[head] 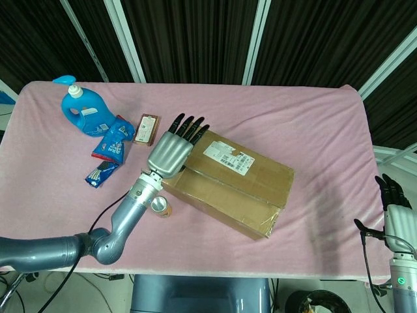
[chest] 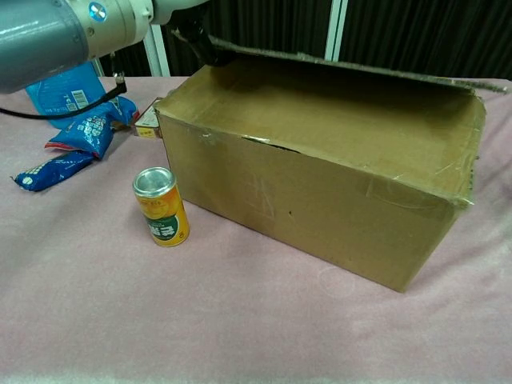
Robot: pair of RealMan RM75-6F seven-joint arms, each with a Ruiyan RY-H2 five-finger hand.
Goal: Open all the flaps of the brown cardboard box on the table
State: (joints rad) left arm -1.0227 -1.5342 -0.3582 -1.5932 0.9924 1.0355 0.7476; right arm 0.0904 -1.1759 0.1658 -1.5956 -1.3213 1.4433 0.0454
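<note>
The brown cardboard box [head: 241, 195] lies slantwise in the middle of the pink table; the chest view shows its long front side [chest: 320, 192]. My left hand [head: 172, 149] is at the box's left end, fingers laid flat over the top flap [head: 244, 163] and thumb under its corner. In the chest view that flap [chest: 360, 66] is tilted up, with the dark fingers [chest: 196, 34] under its left corner. My right hand [head: 396, 218] hangs beyond the table's right front corner, fingers apart, holding nothing.
A yellow can [head: 161, 207] [chest: 162, 206] stands just in front of the box's left end, under my left forearm. A blue detergent bottle [head: 81, 112], blue snack bags [head: 112, 138] [chest: 92, 124] and a small brown packet [head: 146, 128] lie at the left.
</note>
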